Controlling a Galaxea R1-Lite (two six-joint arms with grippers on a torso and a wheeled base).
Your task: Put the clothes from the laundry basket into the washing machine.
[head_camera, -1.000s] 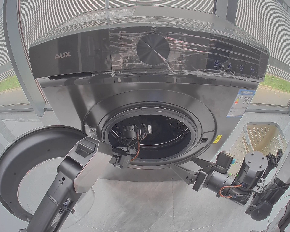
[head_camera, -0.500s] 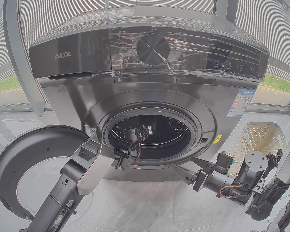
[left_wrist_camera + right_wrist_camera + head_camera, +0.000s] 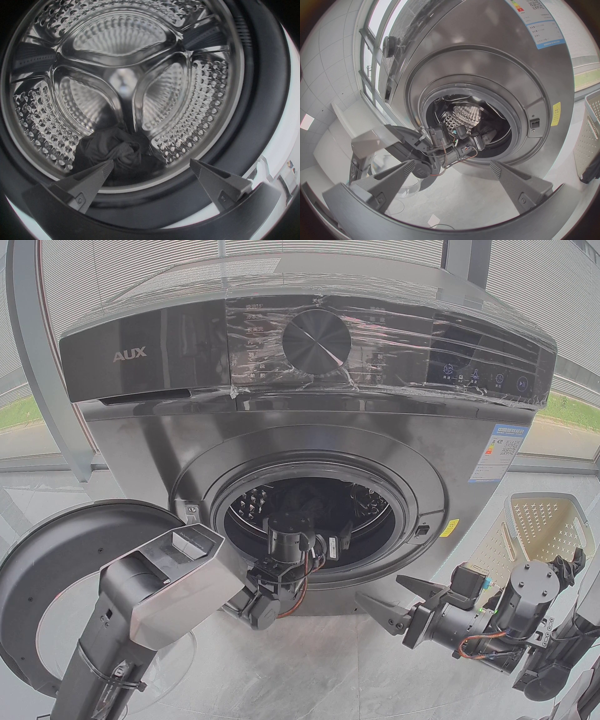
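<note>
Head view: the washer stands with its door swung open at its left. The left arm ends at the washer's round mouth. The right fingers are spread wide with nothing in them, low over the floor by the washer's front right corner. The basket stands at the washer's right side.

Left wrist view: the left fingers are spread wide and bare at the rim of the drum. Dark clothes lie heaped at the drum's bottom, deeper in than the fingertips.

Right wrist view: the right fingers face the washer's mouth.
</note>
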